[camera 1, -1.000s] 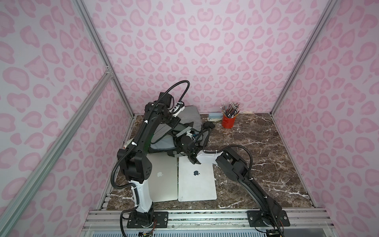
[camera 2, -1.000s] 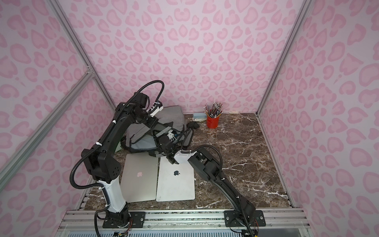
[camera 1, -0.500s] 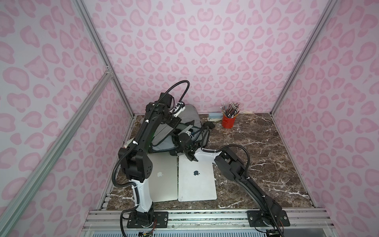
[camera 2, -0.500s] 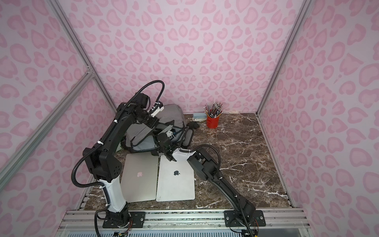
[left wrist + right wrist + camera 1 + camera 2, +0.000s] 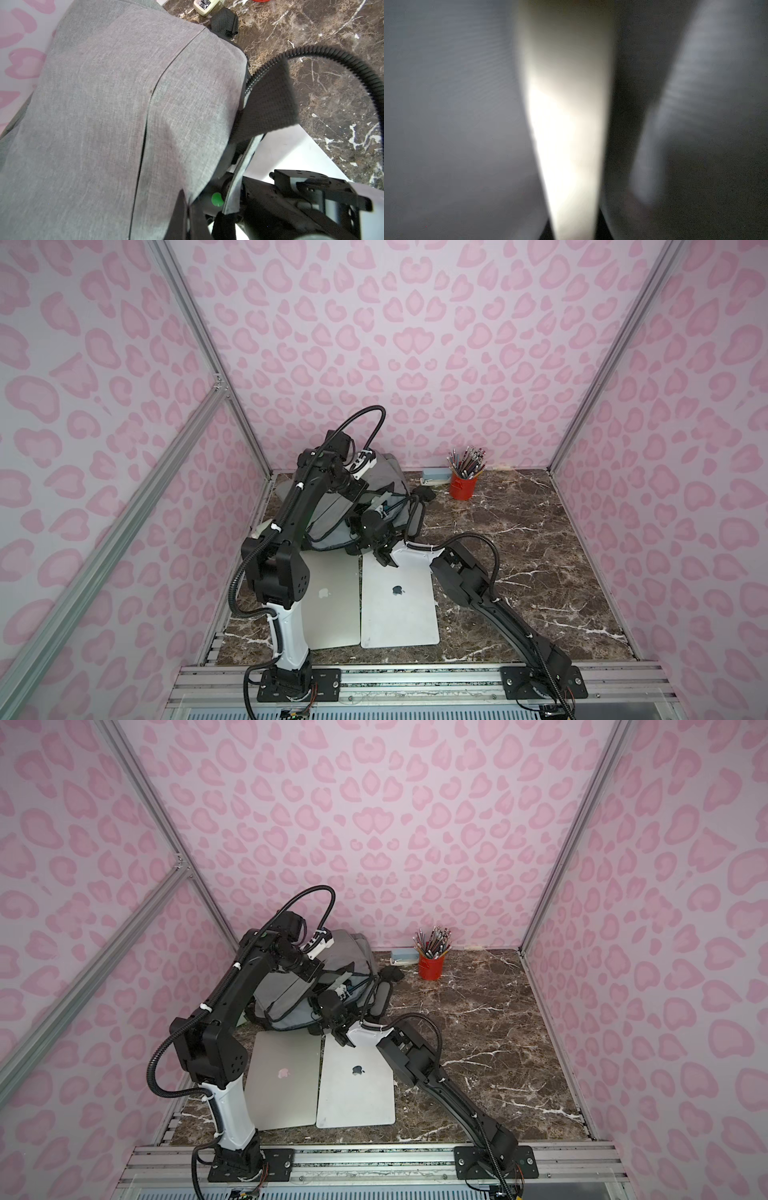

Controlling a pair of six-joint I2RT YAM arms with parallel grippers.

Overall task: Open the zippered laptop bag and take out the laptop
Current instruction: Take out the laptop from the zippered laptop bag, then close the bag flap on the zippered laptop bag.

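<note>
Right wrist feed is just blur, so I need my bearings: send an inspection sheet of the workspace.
Surface: dark marble table, no spills seen.
Job's things: grey laptop bag at the back, mouth open; silver laptop and second laptop closed, flat, side by side before it.
Clutter: red pencil cup, pale blue box by the back wall.
Grippers: left gripper shut on bag fabric; right gripper shut inside the bag, hold unclear.
Cables: black conduit loops over each arm; bag strap trails on the table.
Surroundings: pink patterned walls, aluminium frame post.
</note>
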